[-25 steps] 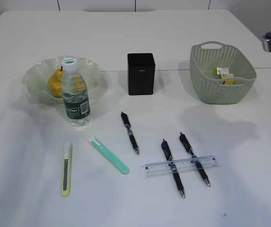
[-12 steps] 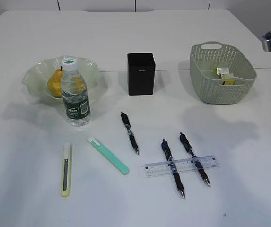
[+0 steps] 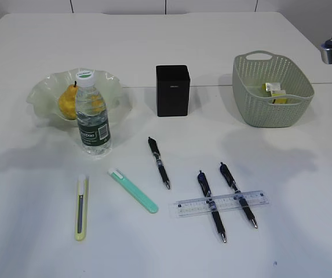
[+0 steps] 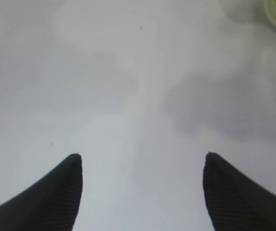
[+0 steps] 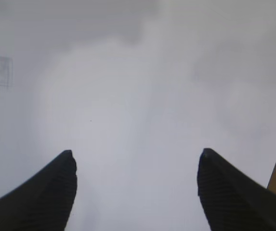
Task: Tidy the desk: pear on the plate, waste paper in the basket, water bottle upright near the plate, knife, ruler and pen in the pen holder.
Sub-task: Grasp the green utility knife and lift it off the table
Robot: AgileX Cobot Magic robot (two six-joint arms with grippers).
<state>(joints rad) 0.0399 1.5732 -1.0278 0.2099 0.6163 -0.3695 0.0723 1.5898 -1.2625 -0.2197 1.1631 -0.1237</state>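
In the exterior view, the yellow pear point(image 3: 68, 103) already lay in the pale green wavy plate point(image 3: 41, 92) at the far left, and the clear plastic water bottle with a green label point(image 3: 92, 114) stood upright just in front of it. Some scraps of waste paper point(image 3: 274, 91) were inside the grey-green woven basket point(image 3: 252, 110) at the far right. The black square pen holder point(image 3: 172, 90) stood between plate and basket, and I judged it was the goal of the coming moves. What was still on the white surface point(image 3: 32, 231) were the long things: a yellow-green utility knife point(image 3: 81, 207) and a mint green one point(image 3: 133, 190) at the near left, one dark pen point(image 3: 159, 162) in the middle, and two more dark pens point(image 3: 212, 205) lying across a clear plastic ruler point(image 3: 222, 203) at the near right. All of them pointed roughly from near to far, only the ruler lay left to right. The knives seemed closer to the left arm, the ruler and two pens to the right arm.

In the left wrist view, the left fingers point(image 4: 142, 166) were spread wide apart over bare surface and held nothing.

In the right wrist view, the right fingers point(image 5: 135, 163) were also wide apart and empty; the end of the ruler showed at the left edge, so it lay to their left.
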